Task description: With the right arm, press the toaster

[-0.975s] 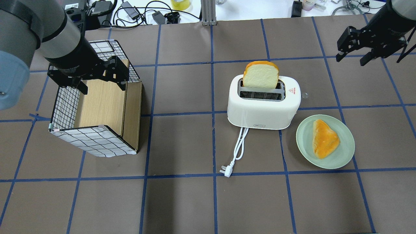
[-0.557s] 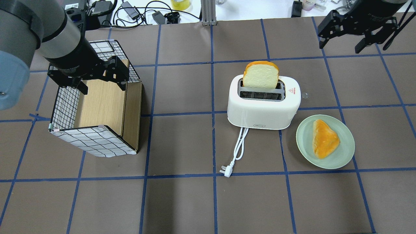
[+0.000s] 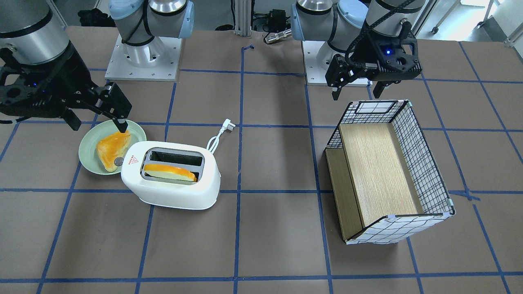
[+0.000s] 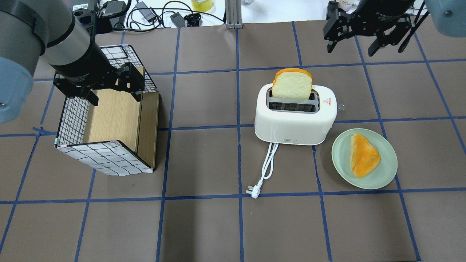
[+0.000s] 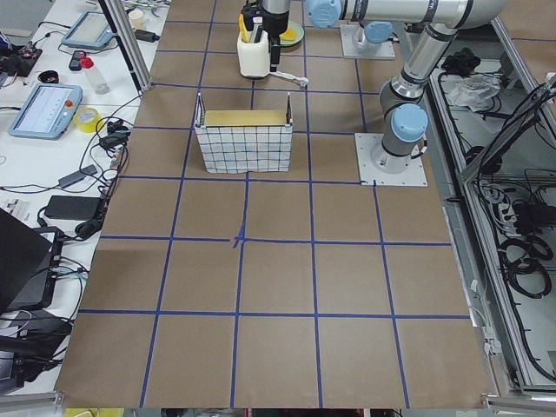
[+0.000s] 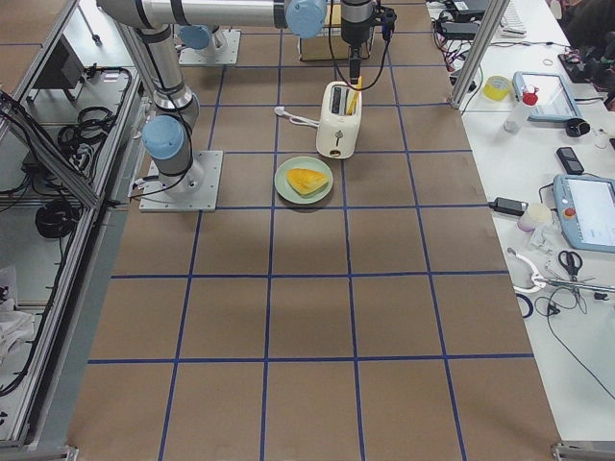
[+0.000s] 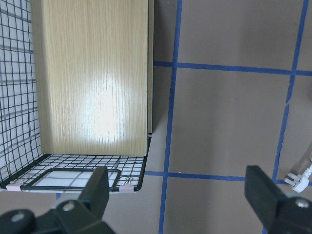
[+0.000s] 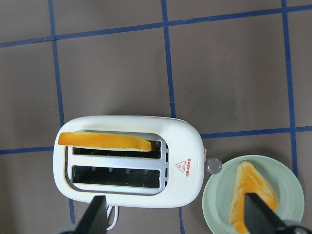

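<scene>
The white toaster (image 4: 295,122) stands mid-table with a slice of bread (image 4: 292,84) upright in its far slot. Its small grey lever (image 8: 213,165) sticks out of the end that faces the plate. My right gripper (image 4: 351,49) is open and empty, high above the table. Its wrist view looks straight down on the toaster (image 8: 131,161), with the fingertips (image 8: 95,214) at the lower edge. In the front view the right gripper (image 3: 97,122) hangs over the plate beside the toaster (image 3: 171,183). My left gripper (image 4: 114,95) is open over the basket.
A green plate (image 4: 342,153) with a piece of toast (image 4: 364,154) lies to the right of the toaster. The white cord and plug (image 4: 255,191) trail toward me. A wire-grid basket (image 4: 105,156) with a wooden board stands at the left. Cables and clutter line the far edge.
My right gripper has moved left and away from the table's right edge, toward the toaster, and stays open. The left arm, toaster and bread have not moved.
</scene>
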{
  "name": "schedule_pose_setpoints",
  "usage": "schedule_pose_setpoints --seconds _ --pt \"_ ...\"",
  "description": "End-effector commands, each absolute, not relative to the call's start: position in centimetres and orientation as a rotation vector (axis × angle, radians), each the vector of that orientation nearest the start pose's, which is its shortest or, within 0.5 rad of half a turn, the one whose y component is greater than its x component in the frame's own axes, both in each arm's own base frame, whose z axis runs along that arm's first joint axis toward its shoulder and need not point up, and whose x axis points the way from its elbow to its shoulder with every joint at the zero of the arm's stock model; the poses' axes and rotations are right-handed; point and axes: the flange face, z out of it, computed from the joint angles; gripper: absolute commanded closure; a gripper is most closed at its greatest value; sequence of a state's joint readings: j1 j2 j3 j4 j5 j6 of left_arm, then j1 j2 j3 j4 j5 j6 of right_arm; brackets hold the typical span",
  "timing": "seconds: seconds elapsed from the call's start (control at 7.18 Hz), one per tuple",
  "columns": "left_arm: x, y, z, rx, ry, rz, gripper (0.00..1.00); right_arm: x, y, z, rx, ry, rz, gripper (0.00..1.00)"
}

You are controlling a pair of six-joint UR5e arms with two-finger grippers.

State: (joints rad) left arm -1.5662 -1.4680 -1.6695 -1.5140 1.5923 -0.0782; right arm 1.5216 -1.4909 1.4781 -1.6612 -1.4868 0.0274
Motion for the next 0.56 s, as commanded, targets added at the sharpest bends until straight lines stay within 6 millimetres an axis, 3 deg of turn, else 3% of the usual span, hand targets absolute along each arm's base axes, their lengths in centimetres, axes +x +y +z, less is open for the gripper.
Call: schedule_pose_setpoints --seconds 0.0,0.42 --pt "-12.89 -45.48 49.38 -0.13 3.117 -0.097 0.0 12.94 -54.18 49.92 -0.034 3.055 -0.161 0.0" --pt "-12.91 -45.53 49.31 -0.13 3.118 -0.095 0.0 13.26 -54.02 49.97 -0.07 3.056 -0.16 0.0"
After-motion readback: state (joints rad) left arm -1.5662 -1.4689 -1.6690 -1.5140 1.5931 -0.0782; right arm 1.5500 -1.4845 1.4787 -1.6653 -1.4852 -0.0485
